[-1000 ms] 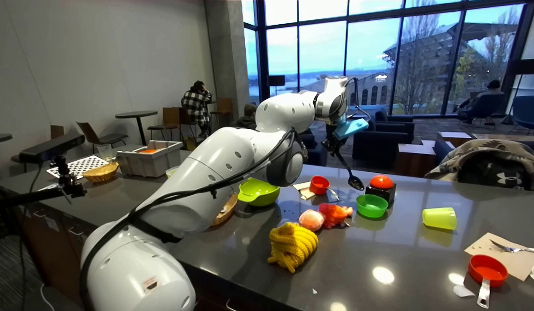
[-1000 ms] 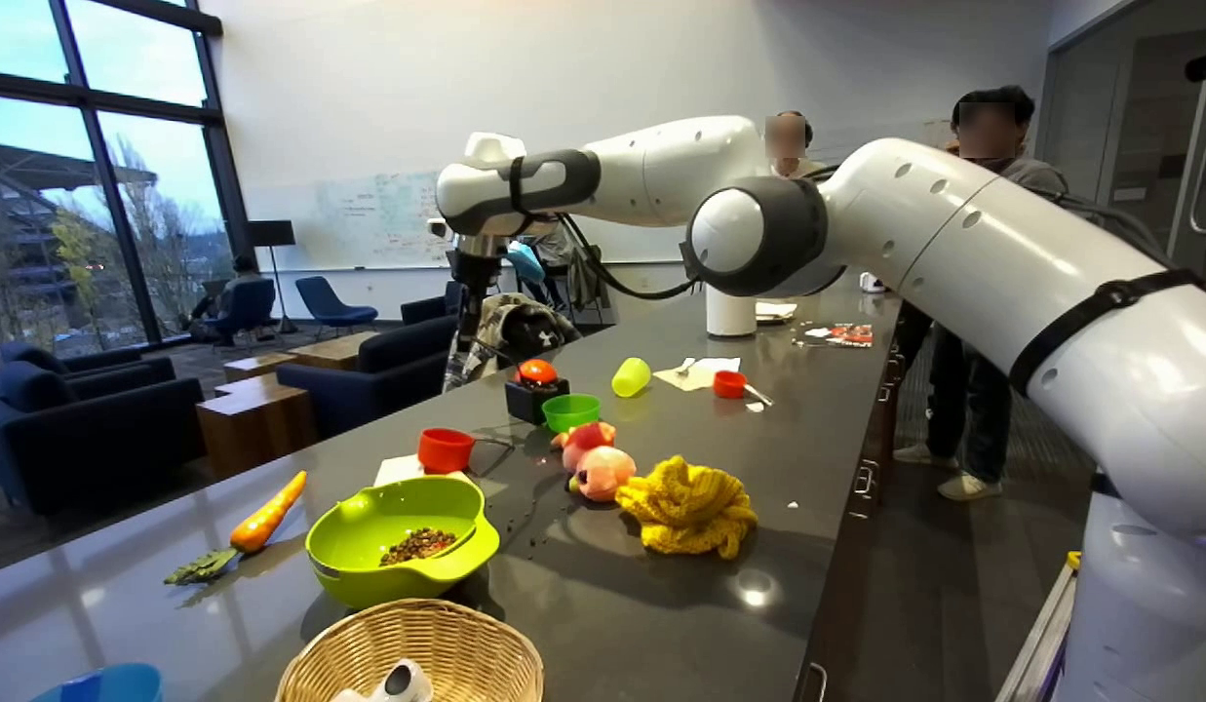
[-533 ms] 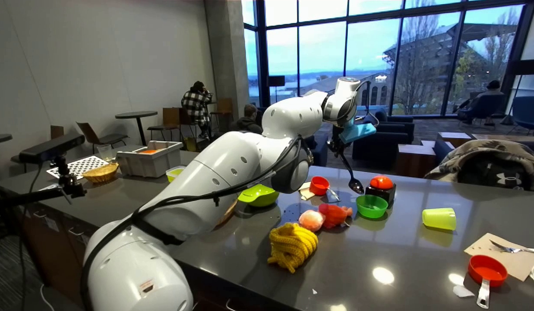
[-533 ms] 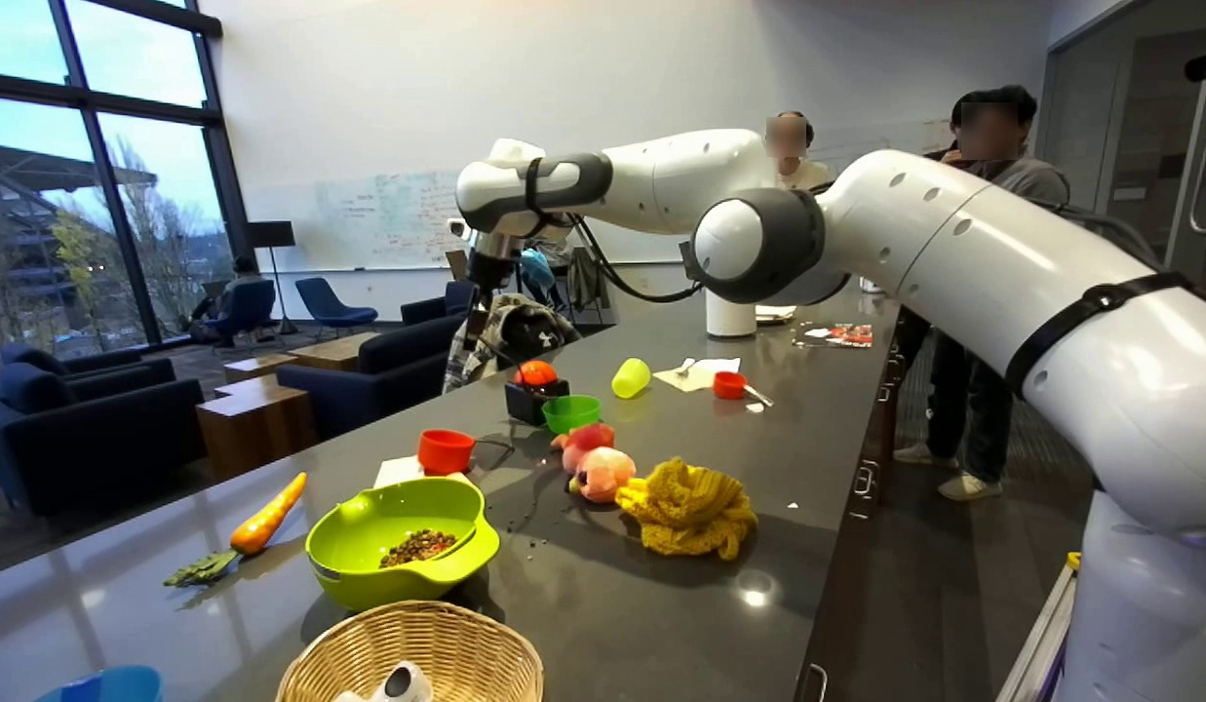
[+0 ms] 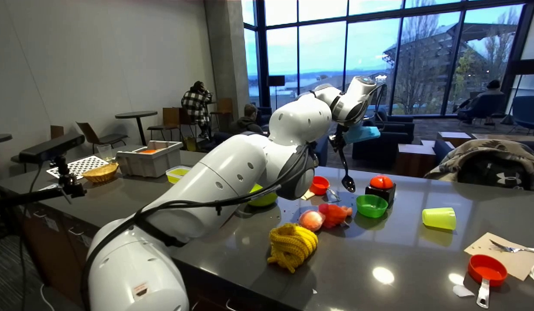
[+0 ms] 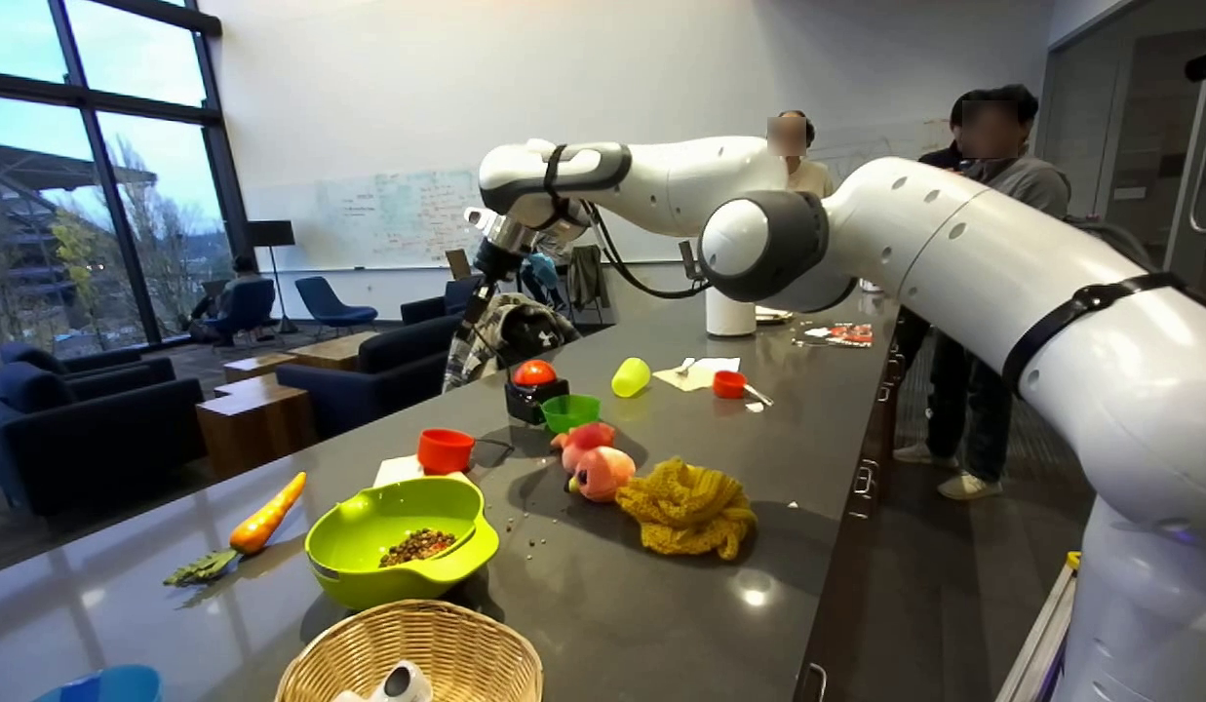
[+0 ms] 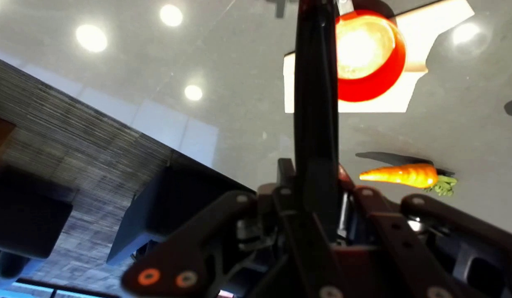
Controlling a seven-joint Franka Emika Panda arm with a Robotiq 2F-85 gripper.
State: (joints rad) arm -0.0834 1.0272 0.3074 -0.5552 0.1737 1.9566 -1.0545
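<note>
One table point(image 5: 336, 276) lies below; near its far long edge the gripper point(image 7: 316, 178) is clamped on a spoon point(image 7: 316, 103), slanting down. Slow moves, kept clear of red cup point(image 5: 320, 185) and button point(image 5: 381, 182), would serve best.

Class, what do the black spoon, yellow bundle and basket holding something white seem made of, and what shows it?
Black spoon: probably glossy plastic, given its bright highlights; coated metal is possible.
Yellow bundle: matt knitted yarn; ribbed stitches show.
Basket: likely wicker or an imitation, faintly shiny, with woven strands visible.
</note>
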